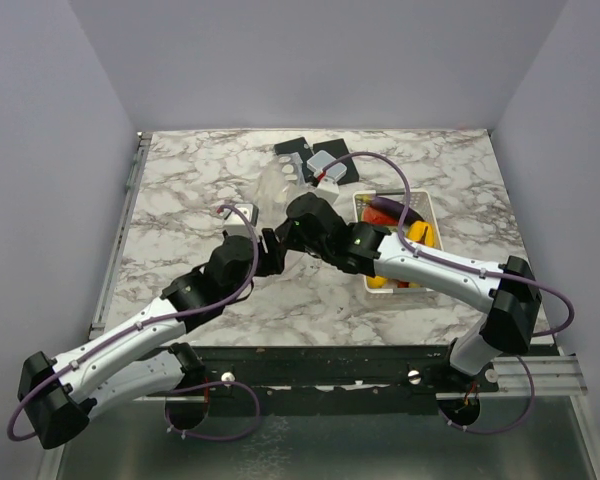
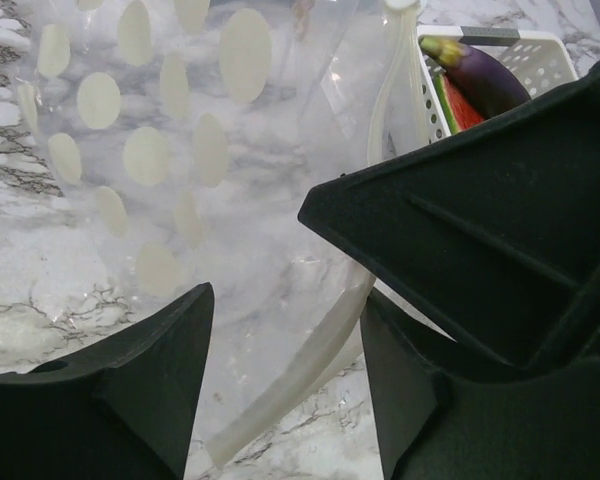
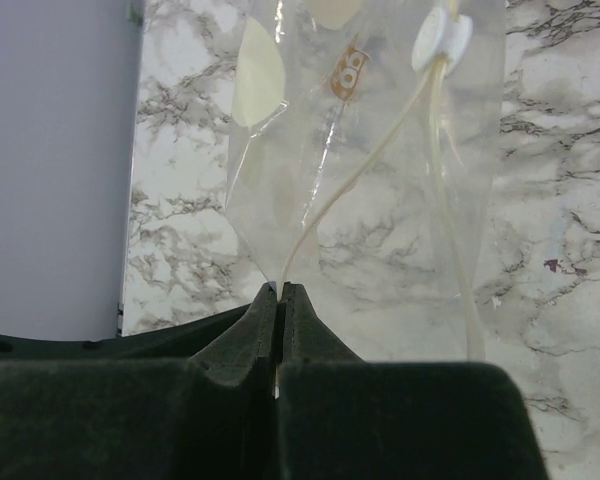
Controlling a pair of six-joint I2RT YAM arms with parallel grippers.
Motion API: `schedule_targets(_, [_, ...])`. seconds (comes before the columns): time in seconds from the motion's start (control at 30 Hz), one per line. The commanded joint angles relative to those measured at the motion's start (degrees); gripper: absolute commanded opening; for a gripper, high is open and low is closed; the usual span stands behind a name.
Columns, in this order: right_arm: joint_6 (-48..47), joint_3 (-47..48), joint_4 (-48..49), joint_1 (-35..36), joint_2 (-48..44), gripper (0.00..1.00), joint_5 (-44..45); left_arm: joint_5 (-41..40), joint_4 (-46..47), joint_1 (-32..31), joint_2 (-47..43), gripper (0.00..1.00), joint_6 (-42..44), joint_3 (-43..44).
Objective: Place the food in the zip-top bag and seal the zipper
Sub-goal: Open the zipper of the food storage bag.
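The clear dotted zip-top bag (image 1: 277, 185) hangs from my right gripper above the marble. My right gripper (image 1: 293, 226) is shut on the bag's mouth edge; in the right wrist view its jaws (image 3: 280, 292) pinch the zipper strip (image 3: 352, 180), and a white slider (image 3: 438, 42) sits farther along. My left gripper (image 1: 271, 247) is open; in the left wrist view (image 2: 285, 300) the zipper strip (image 2: 300, 370) runs between its fingers without being clamped. The bag (image 2: 180, 150) looks empty. The purple eggplant (image 2: 480, 75) and a watermelon slice (image 2: 458, 105) lie in the basket.
The white basket (image 1: 426, 206) stands right of the bag, under the right arm, holding the eggplant (image 1: 383, 207) and yellow pieces (image 1: 421, 235). Black and grey flat items (image 1: 320, 160) lie at the back of the table. The right gripper's black body (image 2: 500, 250) crowds the left wrist view.
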Motion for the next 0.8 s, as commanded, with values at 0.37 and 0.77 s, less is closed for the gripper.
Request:
schedule_targets(0.37, [0.31,2.03,0.07,-0.04,0.63,0.00,-2.62,-3.98,5.60,0.01,1.88,0.07,1.36,-0.22])
schedule_targets(0.77, [-2.66,-1.32,-1.02,-0.04,-5.74,0.37,0.36,-5.19,5.52,-0.03,0.13,0.00,2.39,-0.37])
